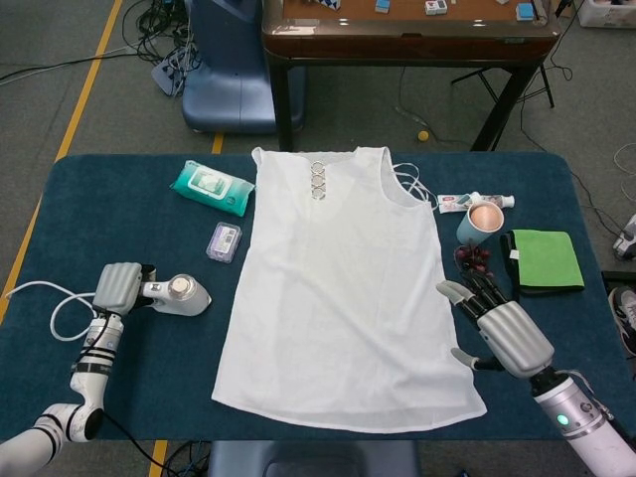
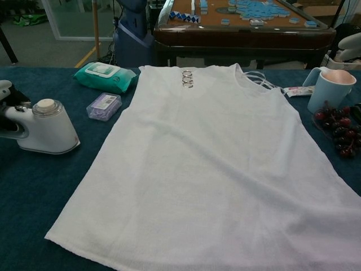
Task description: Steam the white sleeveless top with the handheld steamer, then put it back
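Observation:
The white sleeveless top (image 1: 338, 288) lies flat in the middle of the blue table (image 1: 119, 388), neckline at the far side. The handheld steamer (image 1: 184, 295) stands on the bare table left of the top, clear of the fabric. My left hand (image 1: 119, 288) grips its handle from the left. The chest view shows the steamer (image 2: 42, 129) at the left edge, with the hand almost wholly cut off there. My right hand (image 1: 502, 323) hovers at the top's right edge near the cherries, fingers spread and holding nothing.
A green wipes pack (image 1: 212, 187) and a small purple box (image 1: 225, 241) lie just left of the top. On the right are a mug (image 1: 484, 221), cherries (image 1: 475, 260), a tube (image 1: 472, 202) and a green cloth (image 1: 545, 260). The steamer's white cord (image 1: 50, 308) loops at the left.

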Robot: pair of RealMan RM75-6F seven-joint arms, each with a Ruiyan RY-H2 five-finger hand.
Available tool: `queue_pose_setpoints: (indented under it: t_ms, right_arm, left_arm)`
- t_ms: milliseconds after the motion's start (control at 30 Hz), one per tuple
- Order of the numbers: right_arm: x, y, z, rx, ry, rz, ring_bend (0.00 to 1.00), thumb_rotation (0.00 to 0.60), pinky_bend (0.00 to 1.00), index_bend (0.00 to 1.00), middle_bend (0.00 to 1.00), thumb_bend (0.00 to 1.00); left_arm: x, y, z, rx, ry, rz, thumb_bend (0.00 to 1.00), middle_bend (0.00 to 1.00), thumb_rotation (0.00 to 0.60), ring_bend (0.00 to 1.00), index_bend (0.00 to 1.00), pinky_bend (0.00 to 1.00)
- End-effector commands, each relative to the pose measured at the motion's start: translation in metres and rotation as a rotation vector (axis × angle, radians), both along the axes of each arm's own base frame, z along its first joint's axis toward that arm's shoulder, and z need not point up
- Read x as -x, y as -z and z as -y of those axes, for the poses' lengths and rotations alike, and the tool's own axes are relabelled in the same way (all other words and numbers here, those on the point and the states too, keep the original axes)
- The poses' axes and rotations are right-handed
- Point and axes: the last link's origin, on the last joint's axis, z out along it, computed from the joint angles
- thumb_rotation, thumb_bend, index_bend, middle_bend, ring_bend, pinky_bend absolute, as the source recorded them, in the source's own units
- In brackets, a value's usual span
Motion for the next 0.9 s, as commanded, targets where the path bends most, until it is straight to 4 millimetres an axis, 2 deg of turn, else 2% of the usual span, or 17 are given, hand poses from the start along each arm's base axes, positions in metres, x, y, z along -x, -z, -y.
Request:
queue_pose_setpoints:
  t_ms: [33,167,267,367,500,700,900]
  right_arm:
    - [0.001,0.0,0.0,0.0,0.003,0.0,0.0,0.6,0.02,0.0,0.14,0.23]
    - [0.002,0.001,0.001,-0.001,0.005,0.003,0.0,0.6,0.02,0.0,0.14,0.23]
    - [0.003,0.0,0.002,0.001,0.005,0.006,0.0,0.6,0.02,0.0,0.14,0.23]
    - [0.004,-0.001,0.003,0.007,0.005,0.008,0.0,0.6,0.02,0.0,0.14,0.23]
    - [0.007,-0.002,0.005,0.011,0.013,0.009,0.0,0.6,0.02,0.0,0.14,0.23]
    - [0.01,-0.002,0.006,0.007,0.021,0.015,0.0,0.6,0.02,0.0,0.14,0.23]
    - [0.014,-0.001,0.006,0.006,0.029,0.02,0.0,0.6,0.02,0.0,0.14,0.23]
  left_arm:
    - [0.001,0.002,0.001,0.013,-0.01,0.001,0.24,0.6,0.6,0.54,0.63,0.69]
    - [0.001,0.001,0.003,0.039,-0.025,-0.012,0.18,0.44,0.6,0.39,0.37,0.59]
    - [0.0,-0.001,0.005,0.058,-0.037,-0.021,0.11,0.28,0.6,0.25,0.17,0.49]
    - [-0.002,-0.003,0.009,0.073,-0.052,-0.031,0.06,0.14,0.6,0.14,0.03,0.4]
    - [-0.004,-0.007,0.013,0.074,-0.07,-0.037,0.0,0.0,0.6,0.0,0.0,0.25]
    - [-0.004,-0.013,0.019,0.076,-0.096,-0.055,0.0,0.0,0.6,0.0,0.0,0.13]
    - [-0.004,-0.021,0.03,0.078,-0.118,-0.041,0.0,0.0,0.6,0.0,0.0,0.1]
